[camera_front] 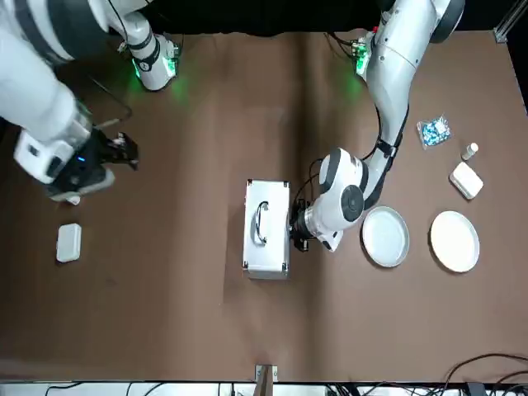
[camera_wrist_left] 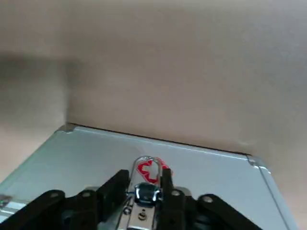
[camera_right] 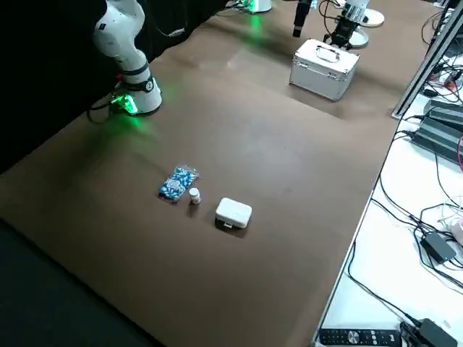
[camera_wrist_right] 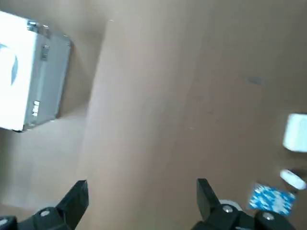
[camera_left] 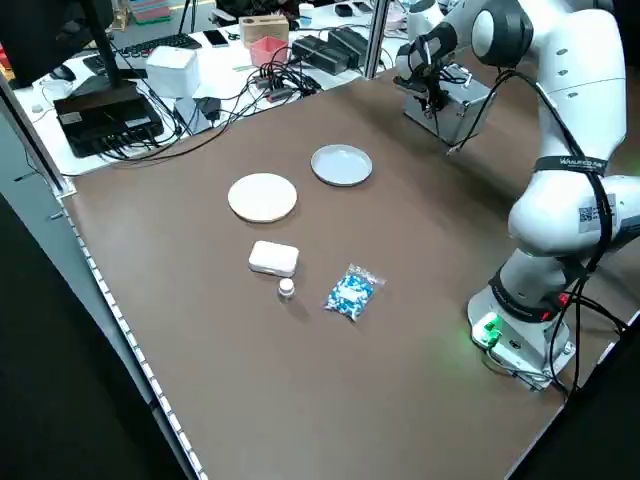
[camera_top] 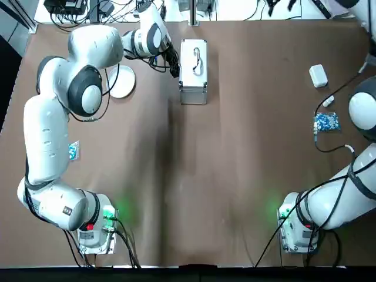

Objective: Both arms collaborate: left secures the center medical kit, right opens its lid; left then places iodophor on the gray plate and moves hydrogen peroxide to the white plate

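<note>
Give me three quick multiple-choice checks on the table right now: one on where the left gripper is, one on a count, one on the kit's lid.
1. Where is the left gripper?
A. at the medical kit's side
B. over the white plate
C. parked at its base

2. How many round plates are on the table?
A. one
B. two
C. four

3. What state is the medical kit in?
A. lid wide open
B. tipped on end
C. lid shut, handle flat on top

Key: 1 A, the front view shows it at the kit's side and the left wrist view shows a latch between its fingers. 2 B, the gray plate and white plate lie side by side. 3 C, the top view shows the lid down.
</note>
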